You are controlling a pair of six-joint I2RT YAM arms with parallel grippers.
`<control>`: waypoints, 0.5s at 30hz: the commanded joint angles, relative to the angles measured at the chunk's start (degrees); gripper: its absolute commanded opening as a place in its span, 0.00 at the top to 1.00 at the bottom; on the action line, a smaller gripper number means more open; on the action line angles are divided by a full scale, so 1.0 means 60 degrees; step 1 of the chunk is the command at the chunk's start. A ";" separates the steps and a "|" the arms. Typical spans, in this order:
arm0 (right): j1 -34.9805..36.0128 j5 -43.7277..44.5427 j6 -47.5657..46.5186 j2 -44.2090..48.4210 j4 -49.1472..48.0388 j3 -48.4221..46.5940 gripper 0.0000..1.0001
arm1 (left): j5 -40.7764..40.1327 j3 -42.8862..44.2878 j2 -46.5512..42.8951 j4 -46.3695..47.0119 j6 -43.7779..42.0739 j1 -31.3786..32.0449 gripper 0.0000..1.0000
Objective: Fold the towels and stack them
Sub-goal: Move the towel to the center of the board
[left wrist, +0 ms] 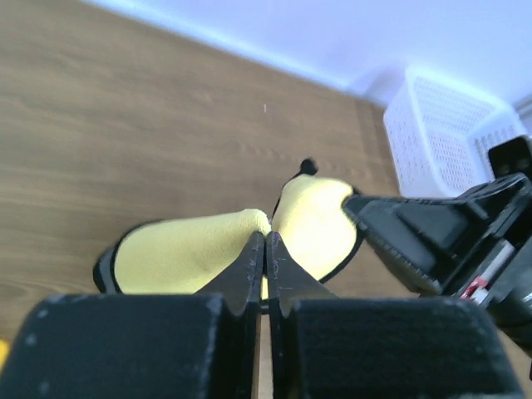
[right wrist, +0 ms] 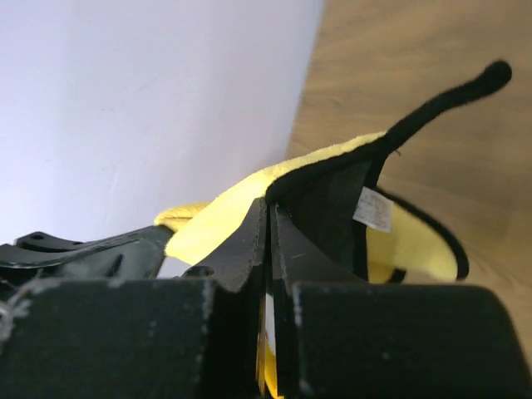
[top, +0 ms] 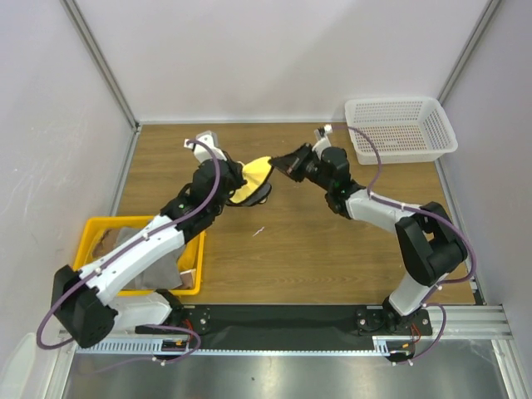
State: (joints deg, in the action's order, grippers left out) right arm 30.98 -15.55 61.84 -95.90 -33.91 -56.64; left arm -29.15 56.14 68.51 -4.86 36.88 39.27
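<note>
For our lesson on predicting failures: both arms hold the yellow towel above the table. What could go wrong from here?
Both jaws pinch only a little of the yellow towel; pulling apart might slip it free. The two sets of jaws sit close together and could collide. The left arm crosses above the yellow tray; lowering might bump it.

This looks like a robot lab — a small test booth. Plain white walls [top: 249, 58] with metal posts [top: 100, 62] close in a wooden desk [top: 291, 249]. A left arm [top: 145, 245] and a right arm [top: 378, 208] — both robot arms — are bolted to a black plate [top: 283, 318] at its near edge.
</note>
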 commanded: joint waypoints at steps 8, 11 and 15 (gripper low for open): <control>-0.0226 -0.1158 -0.1576 -0.0073 0.1723 -0.3948 1.00 | -0.1588 0.2156 -0.1340 -0.1224 -0.2558 0.0062 0.00; -0.0490 -0.1100 -0.1956 0.0366 0.2556 -0.3656 1.00 | -0.1587 0.1822 -0.1384 -0.1241 -0.2500 0.0047 0.00; -0.0928 -0.0851 -0.2587 0.1011 0.3731 -0.2837 1.00 | -0.1501 0.1425 -0.0917 -0.1299 -0.2266 0.0033 0.00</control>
State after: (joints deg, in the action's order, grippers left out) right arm 27.38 -20.84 50.46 -93.45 -19.31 -75.96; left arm -37.87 66.89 60.03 -10.04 24.34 39.38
